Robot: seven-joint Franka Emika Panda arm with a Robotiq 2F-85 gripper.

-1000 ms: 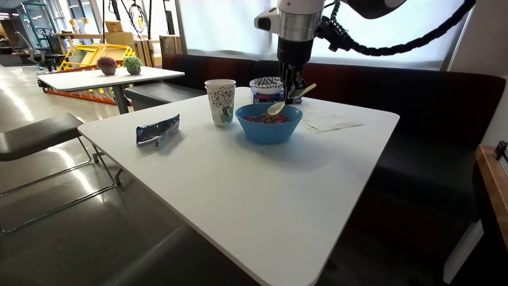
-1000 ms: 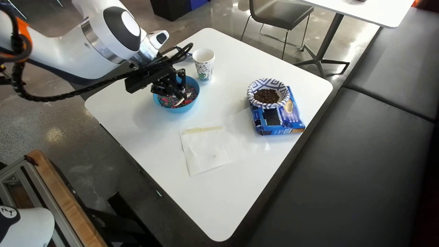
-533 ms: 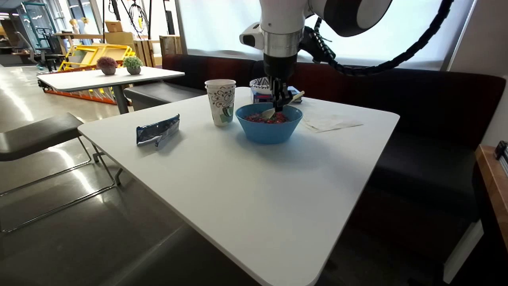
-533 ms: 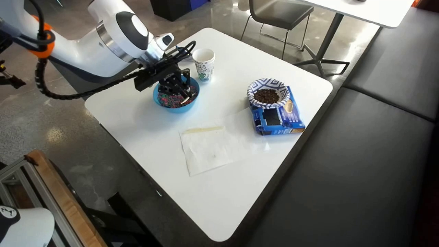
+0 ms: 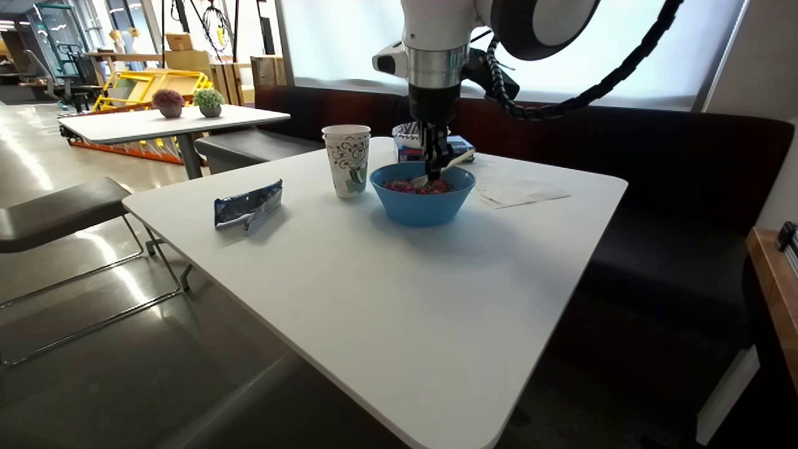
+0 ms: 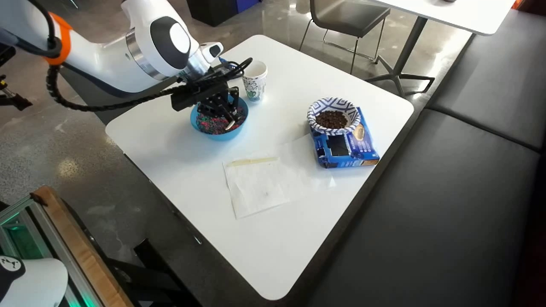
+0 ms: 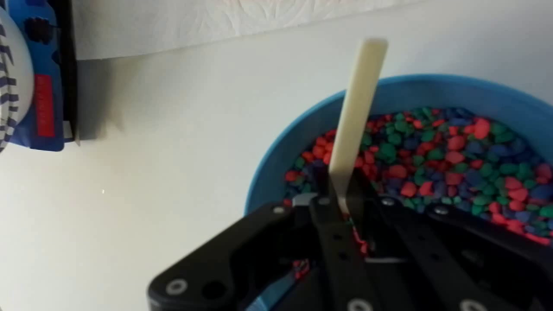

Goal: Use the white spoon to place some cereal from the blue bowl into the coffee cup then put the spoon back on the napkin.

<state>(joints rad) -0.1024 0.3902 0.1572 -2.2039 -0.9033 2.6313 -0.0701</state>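
A white table (image 5: 374, 299) stands in a bright room before a dark upholstered bench (image 5: 561, 137); at far left, a second table (image 5: 143, 128) bears two potted plants (image 5: 210, 100). From left to right in an exterior view: the dark-blue packet (image 5: 248, 206), set on edge; the coffee cup (image 5: 343, 163), upright, a double rim showing, just beside the blue bowl (image 5: 423, 209). Behind the blue bowl, a patterned bowl (image 5: 408, 133) sits on a blue box (image 5: 408, 154). The gripper (image 5: 433, 173) points down into the blue bowl, its jaws pinching the white spoon (image 7: 356, 110), whose handle passes between the two fingers. The spoon is tilted: left of the fingers, its scoop reaches down to the cereal (image 7: 449, 168), how deep cannot be told; right of them, its handle rises over the rim. In the wrist view, the red, green and blue pieces of cereal lie beneath the fingers and on both sides of the handle. At right, the napkin (image 5: 520, 192) lies flat on the white table, near the blue bowl and apart from the spoon.
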